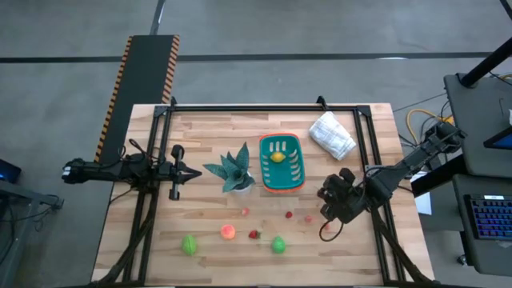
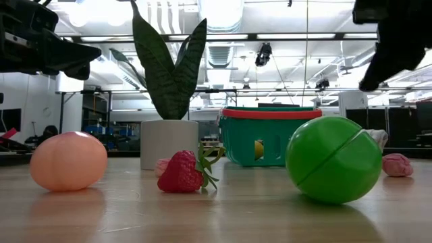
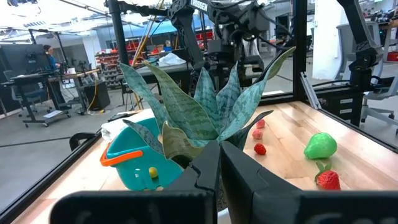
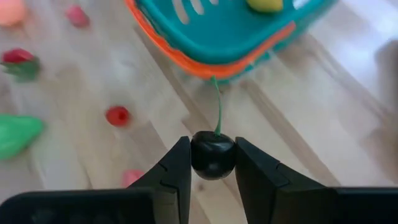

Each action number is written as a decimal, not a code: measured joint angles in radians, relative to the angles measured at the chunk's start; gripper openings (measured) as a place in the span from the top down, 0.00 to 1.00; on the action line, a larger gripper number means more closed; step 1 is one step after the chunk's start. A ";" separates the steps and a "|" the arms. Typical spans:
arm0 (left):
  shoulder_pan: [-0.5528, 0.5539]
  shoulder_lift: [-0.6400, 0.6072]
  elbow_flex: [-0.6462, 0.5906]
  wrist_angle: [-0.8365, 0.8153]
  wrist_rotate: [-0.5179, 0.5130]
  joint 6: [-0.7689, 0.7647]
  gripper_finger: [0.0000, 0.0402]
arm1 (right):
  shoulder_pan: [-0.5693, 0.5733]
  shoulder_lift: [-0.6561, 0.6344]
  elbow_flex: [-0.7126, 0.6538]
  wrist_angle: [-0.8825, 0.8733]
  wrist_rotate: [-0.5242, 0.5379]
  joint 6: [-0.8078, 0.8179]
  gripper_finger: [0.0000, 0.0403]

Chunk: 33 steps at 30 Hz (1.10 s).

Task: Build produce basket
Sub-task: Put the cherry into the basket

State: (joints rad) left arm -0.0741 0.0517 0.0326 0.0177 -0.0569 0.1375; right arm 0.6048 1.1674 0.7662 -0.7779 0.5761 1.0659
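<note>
Right gripper (image 4: 212, 163) is pinching a dark cherry (image 4: 212, 154) by its body, hovering just short of the basket (image 4: 230, 31). Looks like it's mid-carry, so next it's needing to clear the orange rim and let go inside. Left gripper (image 1: 186, 171) is sitting closed by the plant (image 1: 234, 170).

Surface: light wooden table (image 1: 200, 132).
On it: basket (image 1: 282, 181), potted plant (image 1: 233, 171), white cloth (image 1: 331, 134).
Near edge: scattered produce — green pieces (image 1: 189, 244), orange piece (image 1: 228, 232), strawberry (image 1: 254, 234).

1. We see a green ball-shaped fruit (image 2: 334, 159) closest on the desk (image 2: 216, 216).
2. We see a strawberry (image 2: 182, 172) and a peach-coloured fruit (image 2: 68, 160) beside it.
3. Behind them stand a potted plant (image 2: 169, 101) and the basket (image 2: 270, 135).
</note>
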 joint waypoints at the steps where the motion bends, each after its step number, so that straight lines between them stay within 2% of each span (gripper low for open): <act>1: 0.000 0.000 0.000 0.000 0.000 0.000 1.00 | 0.000 -0.007 0.000 0.016 0.010 -0.021 0.78; 9: 0.000 -0.001 0.000 0.000 0.000 0.000 1.00 | 0.000 -0.037 0.000 0.202 0.029 -0.267 0.78; 12: 0.000 0.000 0.000 0.000 0.000 0.000 1.00 | 0.006 -0.040 0.000 0.271 -0.005 -0.389 0.78; 17: 0.000 -0.001 0.000 -0.001 0.000 0.000 1.00 | 0.020 -0.041 0.000 0.432 -0.142 -0.594 0.78; 25: 0.000 0.000 0.000 0.000 0.000 0.000 1.00 | 0.020 -0.045 0.000 0.756 -0.469 -0.773 0.78; 29: 0.000 0.000 0.000 0.000 0.000 0.000 1.00 | 0.019 -0.049 0.000 0.881 -0.524 -0.832 0.79; 33: 0.000 0.000 0.000 0.000 0.000 0.000 1.00 | 0.019 -0.053 -0.001 0.885 -0.532 -0.847 0.78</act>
State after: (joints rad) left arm -0.0740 0.0513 0.0322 0.0177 -0.0568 0.1375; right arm 0.6243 1.1144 0.7650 0.1075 0.0441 0.2188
